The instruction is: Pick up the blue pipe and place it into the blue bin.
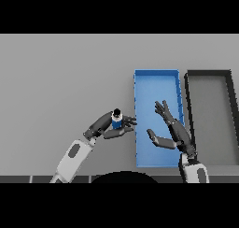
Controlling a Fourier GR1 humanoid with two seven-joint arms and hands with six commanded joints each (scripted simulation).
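Blue pipe (116,121) sits pinched upright in the left robot hand (108,127), just at nine o'clock of the blue bin (156,75); the right robot hand (169,128) hovers spread over the bin; the carry should clear the near wall before the fingers loosen over the floor.

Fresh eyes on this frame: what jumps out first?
The blue bin, bright against the grey table right of centre, with a dark bin beside it on the right. Next, the left hand just left of the blue bin's edge, fingers curled round the small blue pipe with its dark top. The right hand shows open over the blue bin.
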